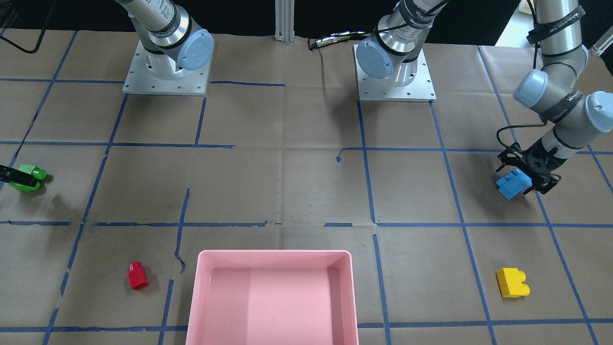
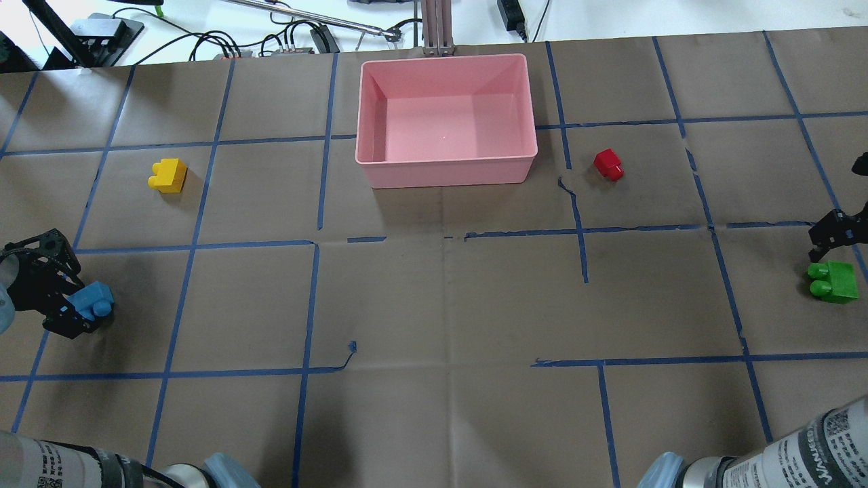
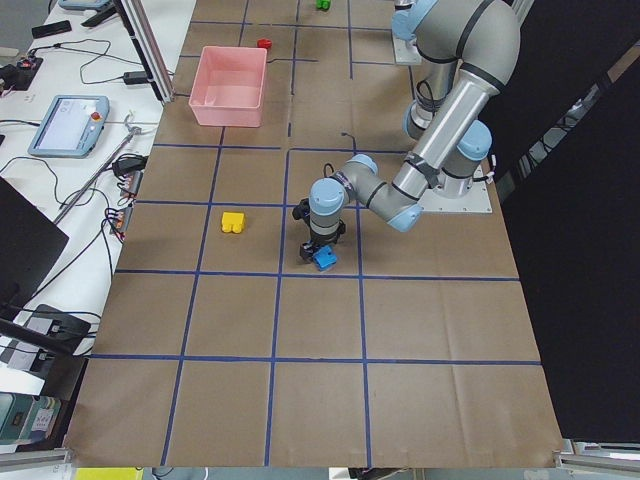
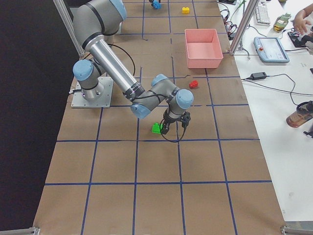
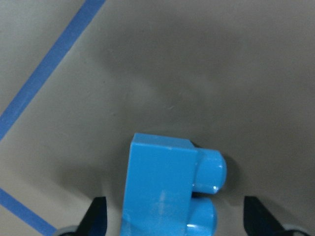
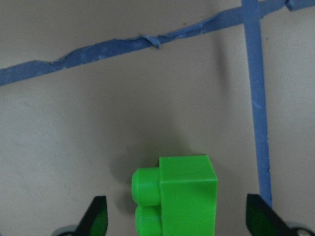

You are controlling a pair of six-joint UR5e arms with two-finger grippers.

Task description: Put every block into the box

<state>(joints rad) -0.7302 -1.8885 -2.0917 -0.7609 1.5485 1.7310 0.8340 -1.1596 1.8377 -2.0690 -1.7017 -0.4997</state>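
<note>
The blue block [image 5: 162, 189] lies on the table between the spread fingers of my left gripper [image 5: 174, 219], which is open and does not touch it; it also shows in the overhead view [image 2: 93, 300]. The green block [image 6: 184, 194] lies between the spread fingers of my open right gripper [image 6: 177, 219], well in from the table's edge [image 2: 834, 281]. The yellow block [image 2: 167, 175] and the red block [image 2: 608, 164] lie loose on the table. The pink box [image 2: 447, 169] stands at the far middle and holds nothing.
Blue tape lines grid the brown table cover. Both arm bases [image 1: 166, 67] [image 1: 395, 69] stand at the robot's side. Cables and a metal post [image 2: 437, 27] lie beyond the table's far edge behind the box.
</note>
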